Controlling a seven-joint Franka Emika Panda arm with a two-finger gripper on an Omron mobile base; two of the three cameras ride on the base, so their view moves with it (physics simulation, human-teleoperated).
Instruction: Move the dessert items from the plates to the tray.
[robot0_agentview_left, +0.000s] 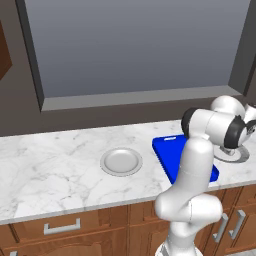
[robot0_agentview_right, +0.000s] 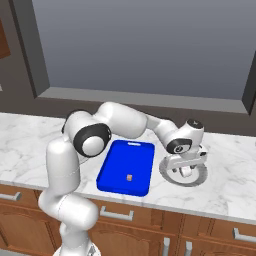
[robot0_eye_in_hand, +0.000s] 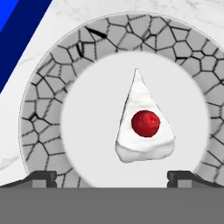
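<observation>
On the near part of the blue tray (robot0_agentview_right: 126, 167) sits the tan-brown morsel (robot0_agentview_right: 129, 177). Right of it, the gripper (robot0_agentview_right: 186, 169) hangs spread and empty over the right-hand plate (robot0_eye_in_hand: 48, 87), where the white wedge with a red top (robot0_eye_in_hand: 144, 122) looks soft, light and squashable; grasp its slanted sides gently. An empty plate (robot0_agentview_left: 121, 161) lies far left on the marble surface (robot0_agentview_left: 45, 165). No writing shows.

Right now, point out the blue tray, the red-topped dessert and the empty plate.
blue tray (robot0_agentview_right: 122, 162): right base view, bare middle of the board.
red-topped dessert (robot0_eye_in_hand: 145, 124): hand view, its red top.
empty plate (robot0_agentview_left: 121, 161): left base view, centre of its well.
</observation>
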